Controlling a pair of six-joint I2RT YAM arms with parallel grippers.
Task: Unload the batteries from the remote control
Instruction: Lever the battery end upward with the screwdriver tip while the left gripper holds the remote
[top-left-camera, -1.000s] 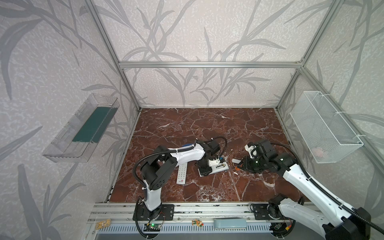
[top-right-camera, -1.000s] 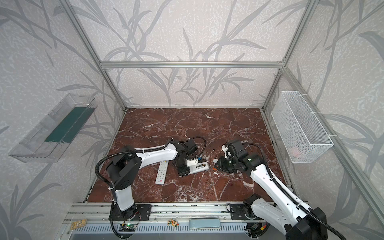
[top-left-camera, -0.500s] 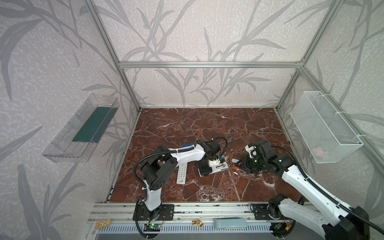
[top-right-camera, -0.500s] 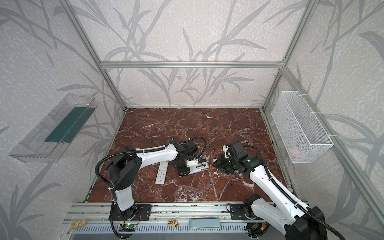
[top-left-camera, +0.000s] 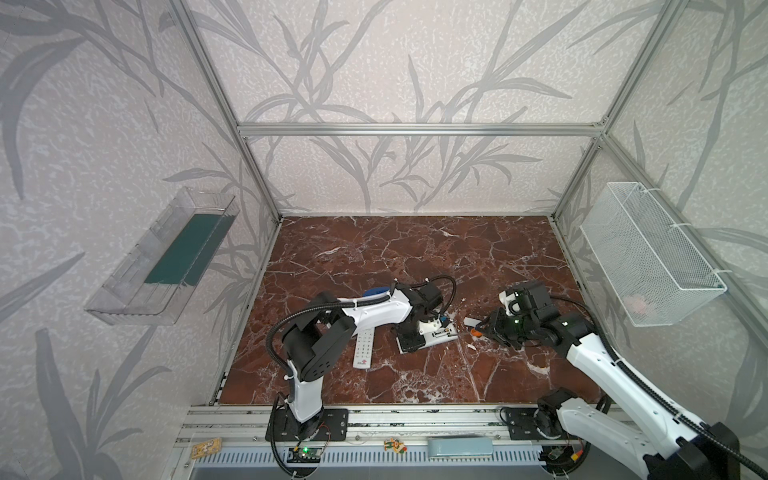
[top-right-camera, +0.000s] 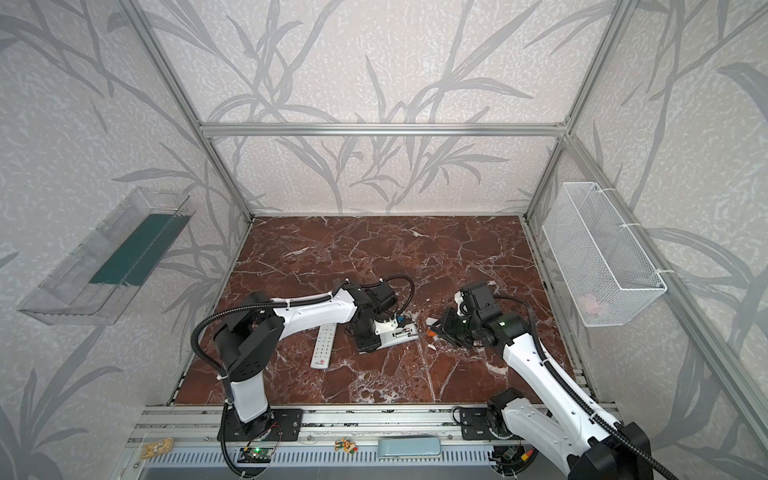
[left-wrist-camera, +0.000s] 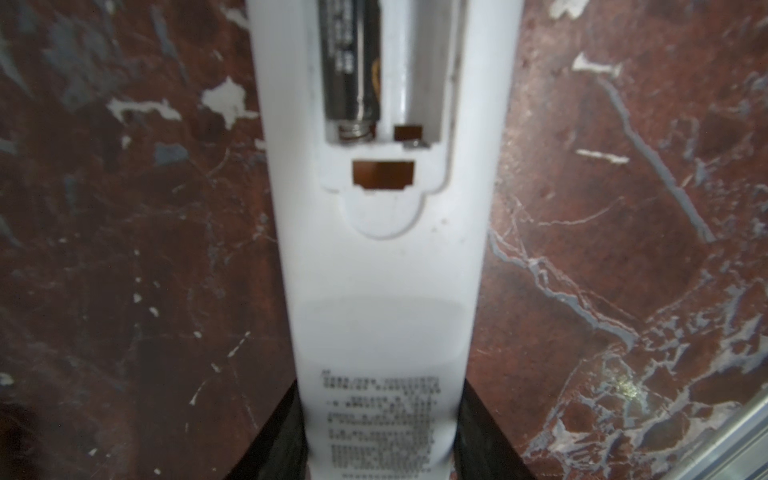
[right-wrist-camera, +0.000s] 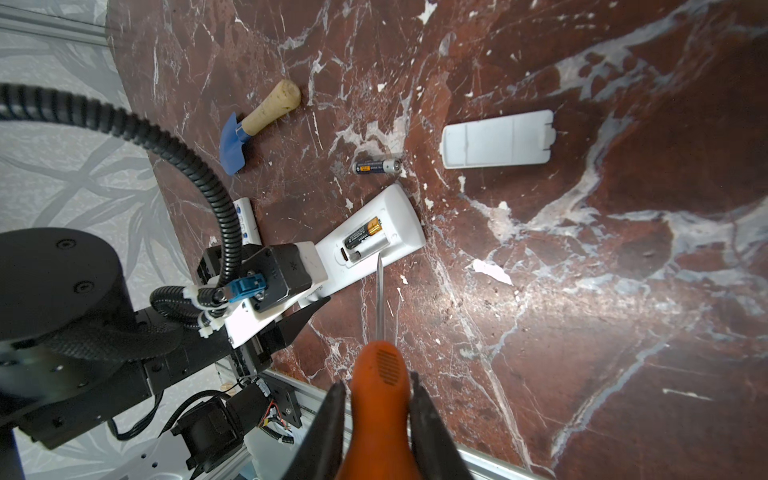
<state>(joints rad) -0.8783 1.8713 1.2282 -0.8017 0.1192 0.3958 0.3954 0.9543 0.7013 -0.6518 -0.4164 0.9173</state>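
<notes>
Left tool (left-wrist-camera: 379, 399) clamped the remote (right-wrist-camera: 399, 216), back-up on the desk (right-wrist-camera: 582, 291). One battery (right-wrist-camera: 362, 238) sat in its bay; second battery (right-wrist-camera: 377, 167) lay loose just beside the remote's end. Right tool (right-wrist-camera: 376, 395) pinched an orange screwdriver (right-wrist-camera: 380, 361), tip at the remote's edge by the bay.

White remote (right-wrist-camera: 401, 216), orange screwdriver handle (right-wrist-camera: 380, 374) — red-brown marbled table (right-wrist-camera: 623, 332).

In the left wrist view the remote (left-wrist-camera: 382, 270) and the battery (left-wrist-camera: 351, 62) in it run off the edge and the printed label (left-wrist-camera: 380, 419) blurs unreadably, the handle of the screwdriver (right-wrist-camera: 380, 399) is cut off in the right wrist view, and the pink thing (top-left-camera: 638, 303) in the wire basket (top-left-camera: 648, 257) is too small to name.
</notes>
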